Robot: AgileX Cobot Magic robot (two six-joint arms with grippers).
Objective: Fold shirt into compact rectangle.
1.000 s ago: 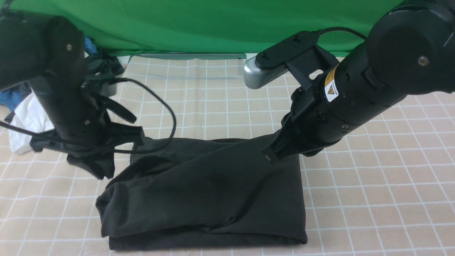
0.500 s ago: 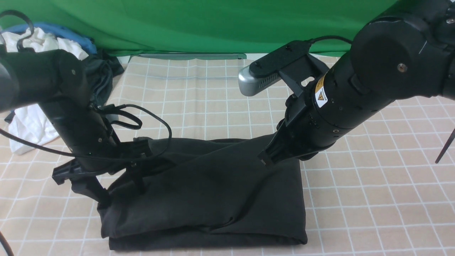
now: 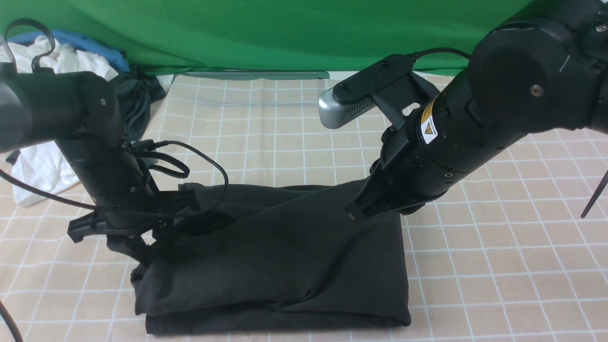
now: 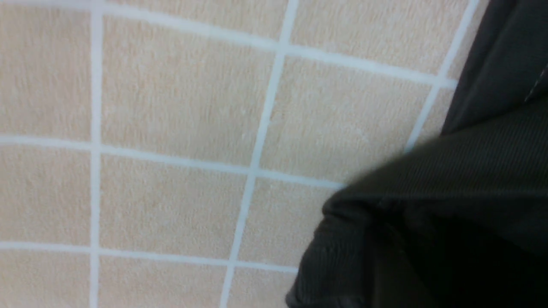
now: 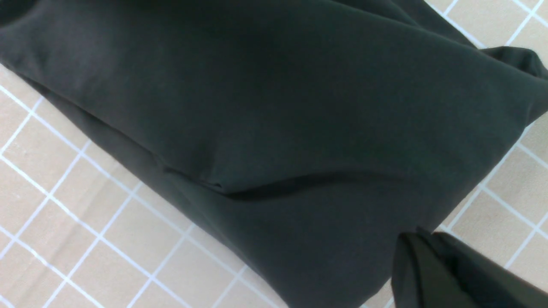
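A: Where is the large black cotton shirt [image 3: 285,256]?

B: Folded into a thick slab on the near middle of the beige grid-patterned worktop [image 3: 498,266], its top layer lying flat towards the far right.

A: And the right gripper [image 3: 354,213]?

B: Its jaws are together, empty, above the right part of the shirt.

A: The left gripper [image 3: 154,249]?

B: Down at the shirt's left edge, fingers in the dark cloth; whether it is clamped there, I cannot tell.

A: Anything else?

B: A heap of white, blue and dark clothes [image 3: 57,61] lies far left, before a green backdrop [image 3: 266,33].
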